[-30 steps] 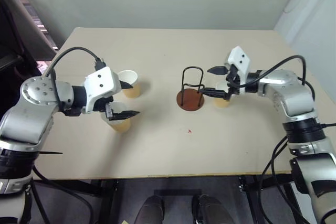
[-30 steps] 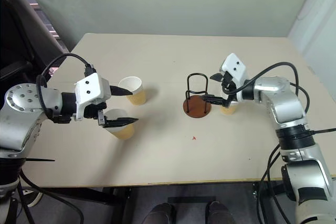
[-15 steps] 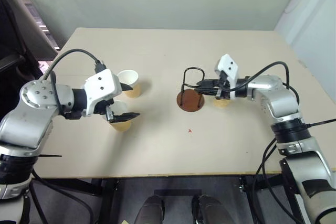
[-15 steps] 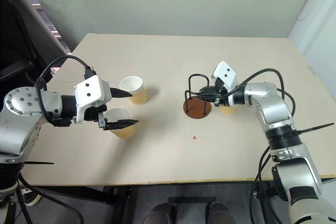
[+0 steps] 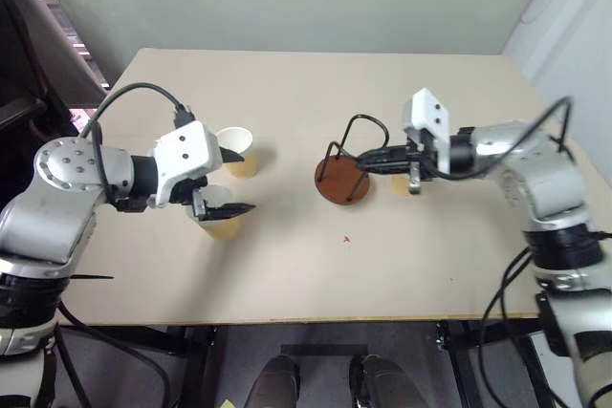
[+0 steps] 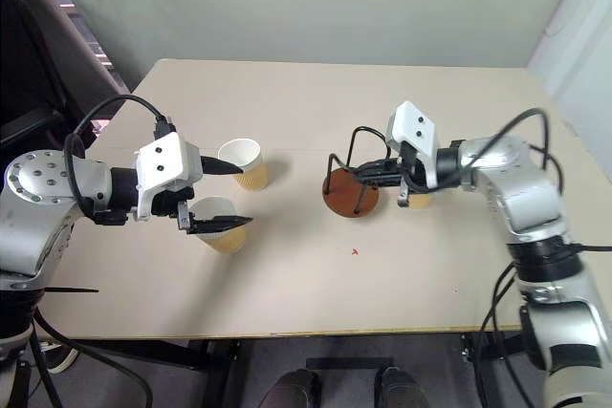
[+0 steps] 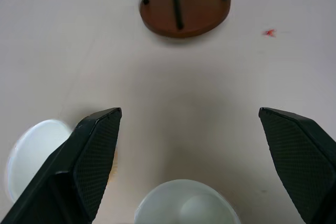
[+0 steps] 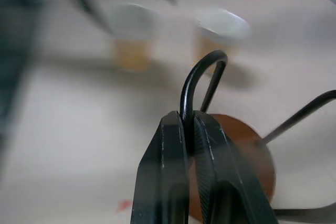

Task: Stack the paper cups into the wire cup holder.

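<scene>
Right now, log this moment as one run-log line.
right hand: shut on wire cup holder loop, holder tilted | left hand: open over a paper cup | cups in holder: none

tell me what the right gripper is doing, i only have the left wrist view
observer: The right gripper is shut on one wire loop of the wire cup holder.
operator: is the holder standing straight
observer: No, it is tilted, and its loops lean toward the right gripper.
operator: where's the third cup
observer: A paper cup stands on the far side of the holder from your two cups, partly hidden by the right gripper.
</scene>
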